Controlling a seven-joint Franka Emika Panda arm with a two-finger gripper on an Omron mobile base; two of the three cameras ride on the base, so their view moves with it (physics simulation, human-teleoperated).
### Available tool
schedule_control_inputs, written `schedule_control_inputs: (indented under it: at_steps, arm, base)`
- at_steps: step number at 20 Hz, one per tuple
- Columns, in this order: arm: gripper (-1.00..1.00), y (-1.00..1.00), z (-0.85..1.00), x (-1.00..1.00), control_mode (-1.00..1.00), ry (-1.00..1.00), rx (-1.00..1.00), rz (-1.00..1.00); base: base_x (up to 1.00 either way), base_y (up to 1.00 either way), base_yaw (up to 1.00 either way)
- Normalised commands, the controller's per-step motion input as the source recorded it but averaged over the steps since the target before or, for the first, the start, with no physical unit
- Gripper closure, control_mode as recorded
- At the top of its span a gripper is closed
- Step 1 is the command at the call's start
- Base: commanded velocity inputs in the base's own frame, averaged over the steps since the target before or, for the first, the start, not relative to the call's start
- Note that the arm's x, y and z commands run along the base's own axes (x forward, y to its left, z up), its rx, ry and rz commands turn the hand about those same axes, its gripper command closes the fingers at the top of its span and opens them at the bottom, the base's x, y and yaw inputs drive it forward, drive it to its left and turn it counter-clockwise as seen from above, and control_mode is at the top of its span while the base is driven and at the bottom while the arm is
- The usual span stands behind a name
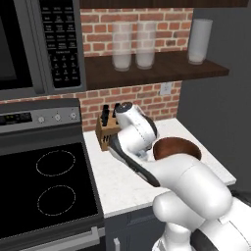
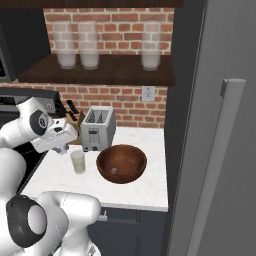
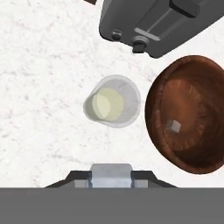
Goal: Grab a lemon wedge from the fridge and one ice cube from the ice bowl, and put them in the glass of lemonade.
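The glass of lemonade (image 3: 113, 106) (image 2: 77, 161) stands on the white counter with pale yellow liquid in it. Beside it sits the reddish-brown ice bowl (image 3: 188, 87) (image 2: 121, 162) (image 1: 176, 147), and one ice cube (image 3: 174, 126) lies inside. My gripper (image 3: 111, 179) (image 2: 62, 149) hangs above the counter just short of the glass, pointing down. A pale grey block that looks like an ice cube (image 3: 111, 171) sits between its dark tips. The fridge (image 2: 215, 125) is shut, with its long handle (image 2: 220, 150) at the right. The lemon wedge is hidden or out of view.
A grey toaster (image 2: 98, 128) (image 3: 162, 22) stands behind the glass and bowl. A knife block (image 1: 105, 132) is against the brick wall, near the stove (image 1: 44, 186). Frosted tumblers (image 2: 89, 45) stand on the shelf above.
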Motion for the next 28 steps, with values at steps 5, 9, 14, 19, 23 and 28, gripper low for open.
schedule_control_inputs:
  at_steps: [5,9,14,19,23,28]
  arm:
    - [1.00,-0.01,-0.04,0.12,-1.00,0.00,-0.06,0.00]
    - [1.00,-0.15,-0.04,0.19,-1.00,0.00,-0.01,0.00]
    - [1.00,-0.25,-0.15,0.25,-1.00,0.00,0.00,0.00]
    - [1.00,-0.12,-0.34,0.25,-1.00,0.00,0.00,0.00]
    - [1.00,0.00,-0.42,0.30,-1.00,0.00,-0.02,0.00]
    - [1.00,0.01,-0.27,0.31,-1.00,0.00,-0.02,0.00]
  base:
    - [0.00,0.00,0.00]
    - [0.00,0.00,0.00]
    - [0.00,0.00,0.00]
    - [0.00,0.00,0.00]
    - [0.00,0.00,0.00]
    - [0.00,0.00,0.00]
